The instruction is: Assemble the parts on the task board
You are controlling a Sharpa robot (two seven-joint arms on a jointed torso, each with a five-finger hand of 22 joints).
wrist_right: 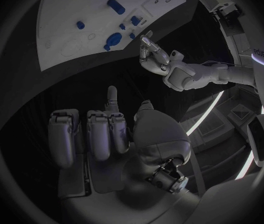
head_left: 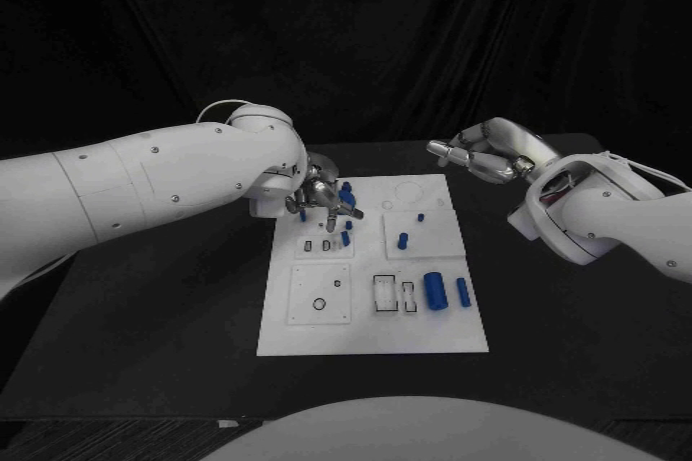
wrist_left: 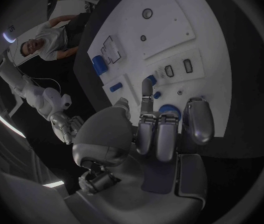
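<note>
Black table (head_left: 577, 321), white task board (head_left: 368, 331) lying flat at its middle

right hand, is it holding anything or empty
Empty. The silver right hand hangs beside the white task board's far corner, off the plate, fingers partly curled with nothing between them.

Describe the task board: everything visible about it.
The task board is a flat white rectangular plate, seemingly rigid plastic, lying on the black table. Its face is divided into panels with rectangular slots and round holes. Small blue parts lie or stand on it. The left hand hovers over its far left corner; it does not touch the board.
</note>
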